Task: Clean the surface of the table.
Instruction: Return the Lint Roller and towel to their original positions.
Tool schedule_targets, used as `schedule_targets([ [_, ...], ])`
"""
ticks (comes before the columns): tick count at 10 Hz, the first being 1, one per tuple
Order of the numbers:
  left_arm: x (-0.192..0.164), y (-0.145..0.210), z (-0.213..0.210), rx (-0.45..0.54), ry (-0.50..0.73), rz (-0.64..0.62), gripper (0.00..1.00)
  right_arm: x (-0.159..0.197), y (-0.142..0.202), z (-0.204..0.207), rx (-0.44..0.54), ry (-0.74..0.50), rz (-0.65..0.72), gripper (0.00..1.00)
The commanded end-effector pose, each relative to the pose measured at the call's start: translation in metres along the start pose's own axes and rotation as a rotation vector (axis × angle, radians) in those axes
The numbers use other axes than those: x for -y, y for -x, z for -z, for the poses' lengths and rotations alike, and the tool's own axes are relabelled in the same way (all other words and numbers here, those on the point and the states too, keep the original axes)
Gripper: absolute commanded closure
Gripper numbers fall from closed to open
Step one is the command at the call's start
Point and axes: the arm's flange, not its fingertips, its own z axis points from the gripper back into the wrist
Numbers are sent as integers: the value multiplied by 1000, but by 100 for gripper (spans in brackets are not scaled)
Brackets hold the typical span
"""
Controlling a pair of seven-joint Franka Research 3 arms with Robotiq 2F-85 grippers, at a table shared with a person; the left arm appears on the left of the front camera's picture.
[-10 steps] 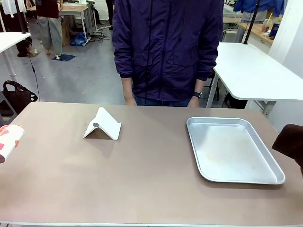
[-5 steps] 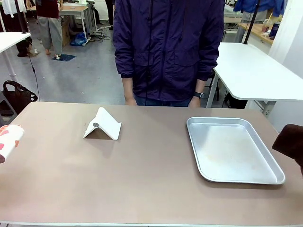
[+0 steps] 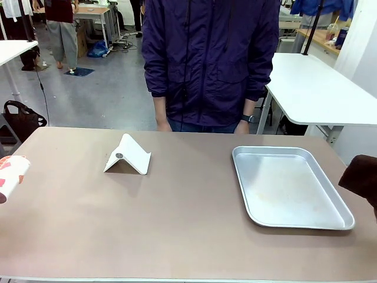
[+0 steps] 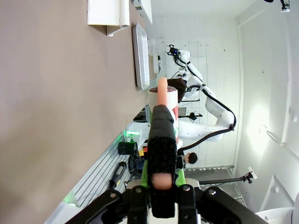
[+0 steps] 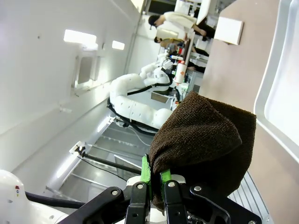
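Observation:
The table (image 3: 177, 230) has a smooth taupe-brown top. At its left edge hangs a white lint roller with red print (image 3: 12, 177). In the left wrist view my left gripper (image 4: 162, 116) is shut on that roller's handle, just off the table's (image 4: 56, 116) side. A dark brown cloth (image 3: 360, 177) hangs at the right edge. The right wrist view shows my right gripper (image 5: 155, 175) shut on this cloth (image 5: 201, 135), whose bunched folds hide the fingertips. Both held things are clear of the tabletop.
A white folded stand (image 3: 128, 154) sits left of centre on the table. A silver metal tray (image 3: 288, 188), with nothing in it, lies on the right half. A person in a purple jacket (image 3: 209, 59) stands at the far edge, hands down. A white table (image 3: 318, 88) stands behind at right.

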Motion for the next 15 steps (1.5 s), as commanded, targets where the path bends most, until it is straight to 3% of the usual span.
schedule_targets([
  [1, 23, 0, 8, 18, -4, -20, 78, -11, -9, 19, 26, 33, -11, 90],
  [2, 38, -5, 18, 22, -8, -23, 78, -20, -20, 38, 53, 127, 52, 90],
  [4, 93, -23, 57, 53, -121, -50, 78, -34, -38, 80, -6, 207, 85, 90],
  [7, 161, -48, 132, 62, -250, 9, 78, -45, -59, 157, -64, 202, 119, 90],
  [9, 193, -64, 194, 87, -318, 50, 78, -45, -83, 219, -8, 213, 71, 90],
  [10, 203, -74, 223, 91, -382, 75, 78, -40, -94, 248, -26, 225, 69, 90],
  [13, 211, -91, 307, -47, -545, 151, 78, 0, -116, 327, -102, 344, 47, 90],
  [15, 204, -102, 347, -53, -631, 210, 78, 37, -127, 361, -111, 438, 13, 90],
])
